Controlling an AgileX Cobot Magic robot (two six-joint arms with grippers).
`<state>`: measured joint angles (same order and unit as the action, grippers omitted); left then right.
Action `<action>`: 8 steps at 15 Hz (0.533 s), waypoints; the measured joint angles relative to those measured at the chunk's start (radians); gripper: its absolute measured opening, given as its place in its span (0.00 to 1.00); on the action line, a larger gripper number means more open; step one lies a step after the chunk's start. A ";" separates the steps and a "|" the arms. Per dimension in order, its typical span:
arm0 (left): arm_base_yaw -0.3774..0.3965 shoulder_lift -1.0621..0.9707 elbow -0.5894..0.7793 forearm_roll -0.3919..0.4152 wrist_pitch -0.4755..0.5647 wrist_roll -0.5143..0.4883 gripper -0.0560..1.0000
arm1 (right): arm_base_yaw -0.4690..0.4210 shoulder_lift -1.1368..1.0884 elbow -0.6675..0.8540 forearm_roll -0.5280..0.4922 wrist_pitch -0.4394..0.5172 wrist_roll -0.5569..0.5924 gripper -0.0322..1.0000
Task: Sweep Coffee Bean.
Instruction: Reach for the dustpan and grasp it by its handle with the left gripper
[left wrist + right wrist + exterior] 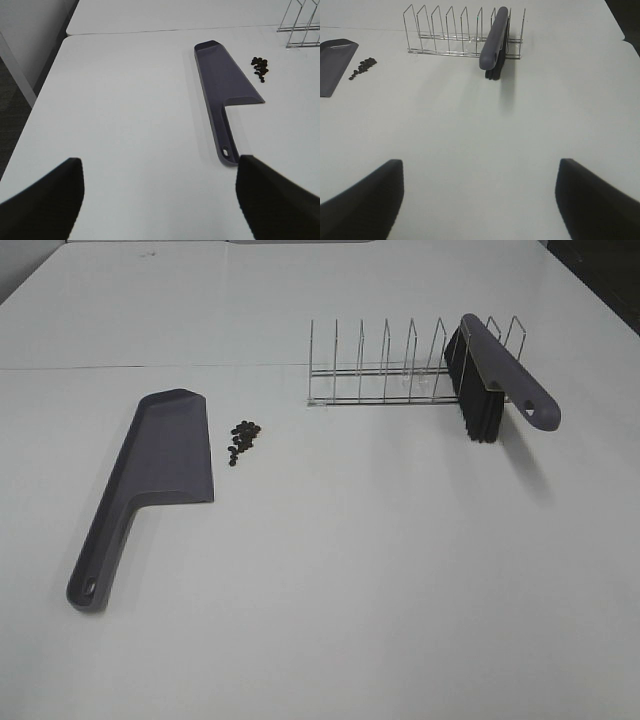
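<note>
A small cluster of dark coffee beans [242, 439] lies on the white table just right of the grey-purple dustpan [160, 475], which lies flat with its handle toward the front left. The beans [260, 67] and dustpan [223, 87] also show in the left wrist view. The grey-purple brush [497, 380] with black bristles stands in a wire rack [390, 370]. It shows in the right wrist view [494, 42] with the beans [362, 67]. My left gripper [160, 195] and right gripper [480, 195] are open, empty, and well back from everything; neither shows in the exterior view.
The white table [380, 570] has a seam [150, 367] across the back. Its left edge [42, 95] shows in the left wrist view, with dark floor beyond. The wire rack [455, 32] has several upright dividers.
</note>
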<state>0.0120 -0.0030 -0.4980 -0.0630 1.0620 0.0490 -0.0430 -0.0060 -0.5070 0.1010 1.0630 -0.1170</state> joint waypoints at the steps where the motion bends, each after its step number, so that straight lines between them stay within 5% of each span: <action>1: 0.000 0.000 0.000 0.000 0.000 0.000 0.77 | 0.000 0.000 0.000 0.000 0.000 0.000 0.71; 5: 0.000 0.054 -0.012 0.000 -0.021 0.000 0.77 | 0.000 0.000 0.000 0.000 0.000 0.000 0.71; 8: 0.000 0.252 -0.050 -0.023 -0.140 0.000 0.77 | 0.000 0.000 0.000 0.000 0.000 0.000 0.71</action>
<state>0.0120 0.2490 -0.5480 -0.0860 0.9220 0.0490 -0.0430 -0.0060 -0.5070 0.1010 1.0630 -0.1170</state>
